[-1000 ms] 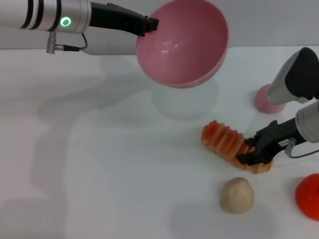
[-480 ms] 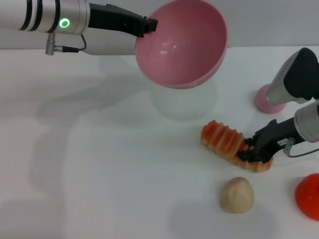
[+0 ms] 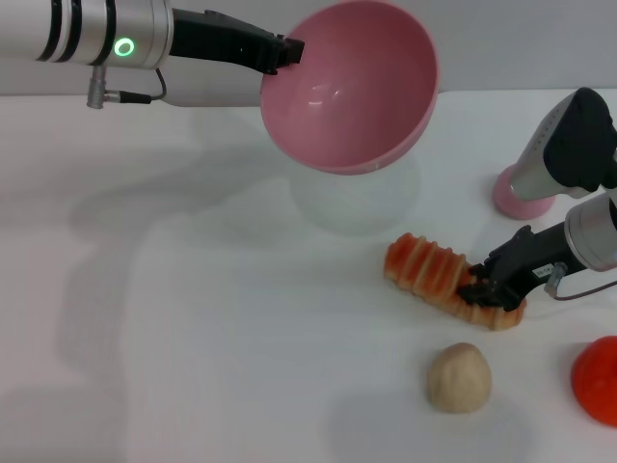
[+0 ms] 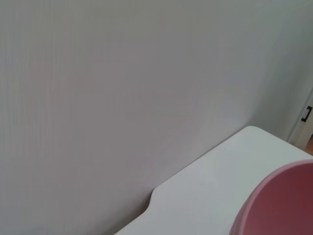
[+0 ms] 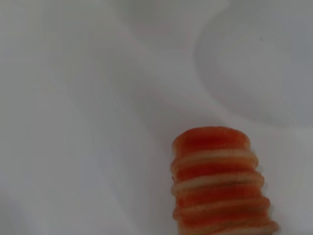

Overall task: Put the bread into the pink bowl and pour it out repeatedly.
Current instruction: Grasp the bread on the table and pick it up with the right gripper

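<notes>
The left pincer point(image 3: 289, 48) pinches the rim of the pink bowl point(image 3: 352, 87), holding it tilted in the air above the table point(image 3: 193, 318). Right of it, the bread point(image 3: 439, 278) lies on the table, its near end between the right pincer's closing fingers. Lift the loaf level, and right the bowl beneath it before release.

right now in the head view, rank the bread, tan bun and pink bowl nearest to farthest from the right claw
1. bread: in the right claw, on the table.
2. tan bun: just in front, toward the robot.
3. pink bowl: held up at the far side by the left claw.
</notes>
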Action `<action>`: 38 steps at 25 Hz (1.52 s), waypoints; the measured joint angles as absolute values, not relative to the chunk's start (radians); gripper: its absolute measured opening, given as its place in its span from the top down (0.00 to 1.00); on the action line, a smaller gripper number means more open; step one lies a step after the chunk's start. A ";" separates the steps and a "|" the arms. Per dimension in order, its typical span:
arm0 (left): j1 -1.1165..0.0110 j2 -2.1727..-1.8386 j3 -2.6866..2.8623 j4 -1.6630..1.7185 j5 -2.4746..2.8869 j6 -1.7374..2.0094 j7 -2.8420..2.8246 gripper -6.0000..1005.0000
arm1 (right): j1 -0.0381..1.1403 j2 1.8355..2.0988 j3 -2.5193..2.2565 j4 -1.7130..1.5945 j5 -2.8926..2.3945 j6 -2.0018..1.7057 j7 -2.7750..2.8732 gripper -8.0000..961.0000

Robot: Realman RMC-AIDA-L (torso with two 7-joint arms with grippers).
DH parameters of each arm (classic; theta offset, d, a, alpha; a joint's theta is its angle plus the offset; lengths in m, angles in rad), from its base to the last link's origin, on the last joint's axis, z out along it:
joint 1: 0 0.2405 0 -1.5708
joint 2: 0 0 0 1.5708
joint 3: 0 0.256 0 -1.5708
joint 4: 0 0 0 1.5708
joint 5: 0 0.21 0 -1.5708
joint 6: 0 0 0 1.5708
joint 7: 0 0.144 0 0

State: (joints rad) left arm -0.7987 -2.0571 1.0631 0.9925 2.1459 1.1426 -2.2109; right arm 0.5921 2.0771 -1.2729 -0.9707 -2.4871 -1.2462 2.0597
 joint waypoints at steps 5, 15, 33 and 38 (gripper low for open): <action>-0.799 -2.057 1.063 0.996 2.146 1.146 -2.211 0.92 | 0.592 2.077 -1.273 -0.971 -2.486 -1.245 2.060 0.70; -0.799 -2.057 1.063 1.000 2.146 1.151 -2.213 0.91 | 0.592 2.077 -1.273 -0.971 -2.485 -1.245 2.060 0.78; -0.776 -2.045 1.053 1.000 2.154 1.134 -2.211 0.91 | 0.416 2.077 -1.267 -1.214 -2.368 -1.218 2.068 0.83; -0.766 -2.042 1.052 0.997 2.154 1.128 -2.210 0.91 | 0.320 2.080 -1.271 -1.353 -2.356 -1.142 2.100 0.83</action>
